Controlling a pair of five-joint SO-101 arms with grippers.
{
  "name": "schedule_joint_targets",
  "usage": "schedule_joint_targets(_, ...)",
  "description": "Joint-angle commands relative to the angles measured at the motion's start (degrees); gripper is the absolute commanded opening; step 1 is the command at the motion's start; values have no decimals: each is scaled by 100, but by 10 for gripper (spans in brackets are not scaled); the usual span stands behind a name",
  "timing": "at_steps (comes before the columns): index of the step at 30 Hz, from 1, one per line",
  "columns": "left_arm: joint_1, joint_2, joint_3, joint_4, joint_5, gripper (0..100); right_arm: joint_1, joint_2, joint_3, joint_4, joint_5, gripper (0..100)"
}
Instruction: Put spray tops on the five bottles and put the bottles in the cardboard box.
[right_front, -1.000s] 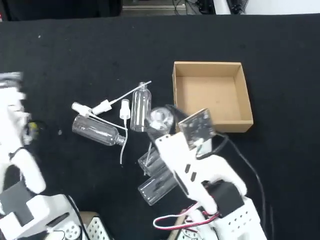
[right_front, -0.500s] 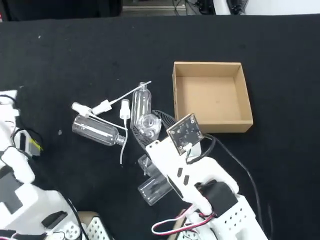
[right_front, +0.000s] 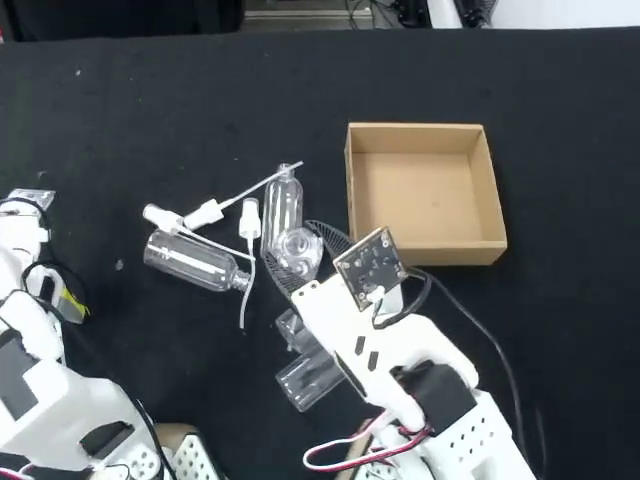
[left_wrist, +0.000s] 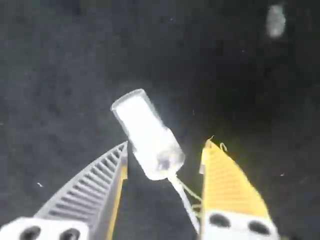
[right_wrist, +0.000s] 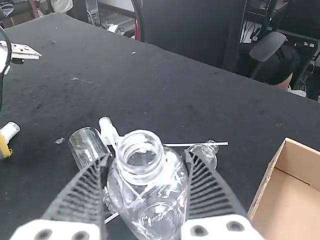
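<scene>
My right gripper (right_wrist: 146, 156) is shut on a clear, open-necked bottle (right_wrist: 145, 175), held up over the pile left of the cardboard box (right_front: 425, 190); in the high view this bottle (right_front: 297, 250) sits at the gripper (right_front: 300, 262). My left gripper (left_wrist: 166, 146) is open around a white spray top (left_wrist: 147, 137) down at the black table at the far left (right_front: 66, 297). One bottle (right_front: 282, 210) lies beside the box. Another bottle (right_front: 198, 262) lies farther left. Two more bottles (right_front: 312, 350) lie partly under the right arm. Loose spray tops (right_front: 205, 212) with thin tubes rest between them.
The box (right_wrist: 295, 200) is open, and nothing shows inside it. Black table stretches behind and to the right of the box. The right arm's base and cables (right_front: 440, 420) take up the near middle, the left arm's base (right_front: 50, 420) the near left corner.
My right gripper carried the bottle a little left and toward the near edge, then held still. The left arm swung at the far left and settled.
</scene>
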Motion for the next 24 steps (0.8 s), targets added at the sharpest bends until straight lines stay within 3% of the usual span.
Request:
schedule_joint_targets(1, -22, -44, -242, 264, 1187, 230, -79, -92, -57, -202, 9, 11)
schedule_joint_targets(6, -13, -44, -286, 220, 1916, 230, -79, -92, -57, -202, 9, 11)
schedule_joint_targets(15, -31, -44, -347, 158, 2488, 230, -70, -92, -57, -193, 9, 11)
schedule_joint_targets(24, -57, -35, -681, 149, 2277, 230, -62, -92, -57, -185, 9, 11)
